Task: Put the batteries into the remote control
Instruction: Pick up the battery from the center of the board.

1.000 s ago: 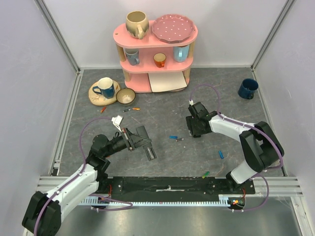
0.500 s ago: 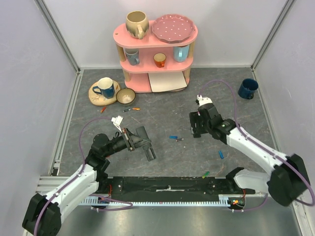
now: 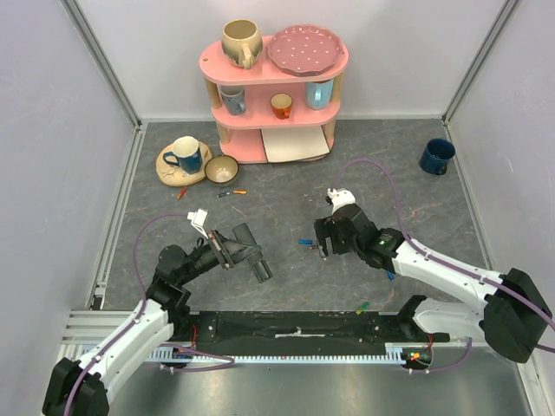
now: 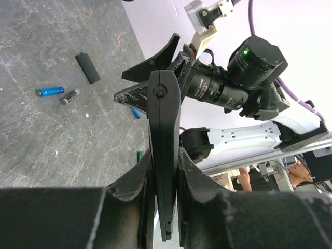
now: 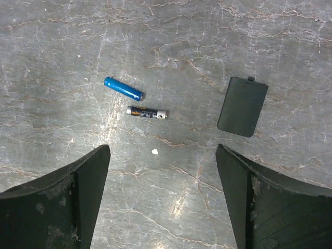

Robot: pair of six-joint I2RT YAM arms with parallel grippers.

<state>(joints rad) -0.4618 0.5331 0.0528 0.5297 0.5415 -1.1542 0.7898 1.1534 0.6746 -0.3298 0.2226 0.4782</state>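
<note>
My left gripper (image 3: 236, 251) is shut on the black remote control (image 3: 258, 263) and holds it edge-on above the table. In the left wrist view the remote (image 4: 164, 129) stands between my pads (image 4: 136, 179). My right gripper (image 3: 323, 243) is open and empty, hovering over a blue battery (image 5: 123, 88) and a dark battery (image 5: 147, 112) lying side by side. Both are beyond its open fingertips (image 5: 98, 161). A black battery cover (image 5: 243, 106) lies flat to their right. The blue battery (image 3: 304, 242) shows just left of the right gripper.
Loose batteries lie about: a blue one (image 3: 390, 274), a green one (image 3: 362, 307) near the front rail, and orange ones (image 3: 232, 192) near the bowl (image 3: 221, 170). A pink shelf (image 3: 276, 95) stands at the back, and a blue mug (image 3: 436, 156) at the back right.
My right arm has swung left and nearer, and its open gripper now hangs over the two batteries. My left gripper has shifted slightly with the remote still held.
</note>
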